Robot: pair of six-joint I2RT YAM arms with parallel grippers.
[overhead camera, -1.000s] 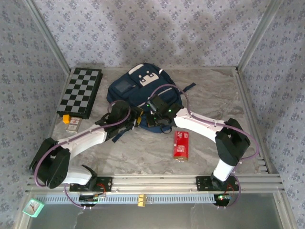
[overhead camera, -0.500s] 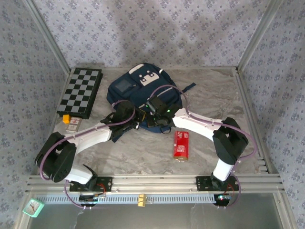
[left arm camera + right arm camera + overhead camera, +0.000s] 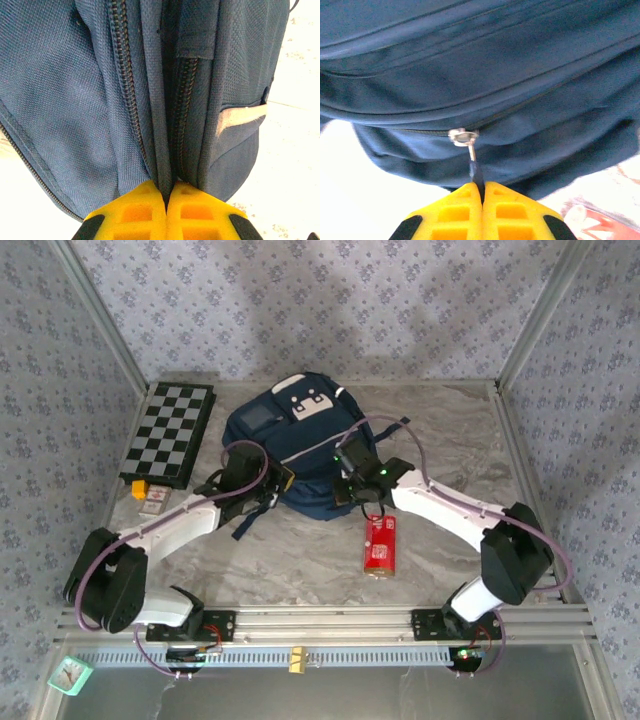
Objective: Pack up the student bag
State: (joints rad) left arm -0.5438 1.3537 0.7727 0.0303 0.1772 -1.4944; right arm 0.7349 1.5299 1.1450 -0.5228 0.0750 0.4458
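The student bag [image 3: 298,440], navy with a white front patch, lies at the middle back of the table. My left gripper [image 3: 281,483] is at its near left edge. In the left wrist view that gripper [image 3: 166,186] is shut on a fold of the bag's fabric [image 3: 159,125] running between two zipper tracks. My right gripper [image 3: 344,492] is at the bag's near right edge. In the right wrist view it [image 3: 483,185] is shut on the dark pull tab [image 3: 477,172] hanging from a silver zipper slider [image 3: 463,136].
A folded chessboard [image 3: 168,433] lies at the back left, with a small orange item [image 3: 140,490] and a card [image 3: 155,501] in front of it. A red packet [image 3: 379,543] lies just near-right of the bag, under my right forearm. A teal clock [image 3: 70,672] sits off the table's near left corner.
My left gripper has shut on the bag's fabric fold. My right arm has swung to the right with the zipper pull held, and the bag's near edge has shifted with it.
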